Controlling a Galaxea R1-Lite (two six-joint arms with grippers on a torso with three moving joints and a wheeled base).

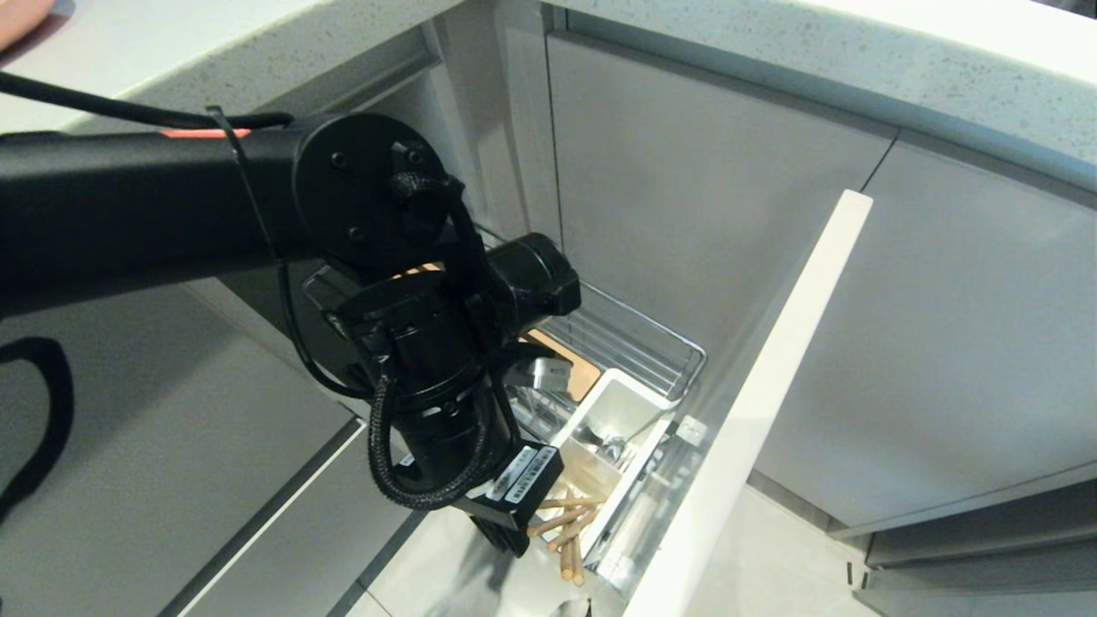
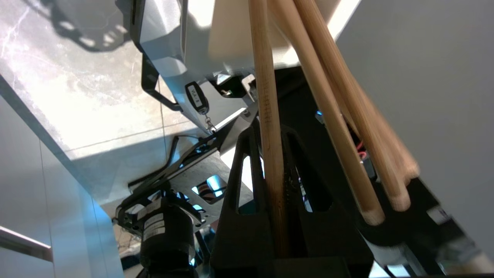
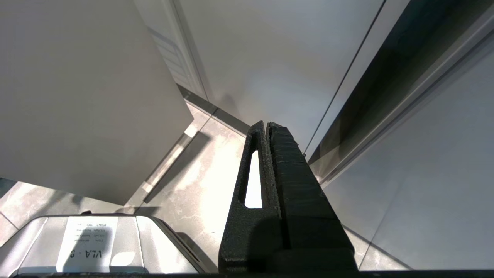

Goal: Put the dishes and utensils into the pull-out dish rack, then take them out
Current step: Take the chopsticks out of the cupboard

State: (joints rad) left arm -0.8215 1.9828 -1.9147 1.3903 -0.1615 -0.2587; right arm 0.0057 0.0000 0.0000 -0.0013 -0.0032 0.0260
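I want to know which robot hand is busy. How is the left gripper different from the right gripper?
The left gripper is shut on a wooden chopstick; the right gripper is shut on nothing. The left gripper reaches down by the pull-out dish rack, while the right gripper hangs over bare floor beside cabinet fronts. Both are black with slotted fingers.

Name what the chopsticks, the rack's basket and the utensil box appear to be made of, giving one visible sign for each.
Chopsticks: light wood, apparently unvarnished; fine grain lines and a matte tan surface. One sits pinched in the left gripper.
Basket: metal wire, chrome-like; thin bright rods with glints.
Utensil box: probably plastic; smooth white, evenly moulded walls.
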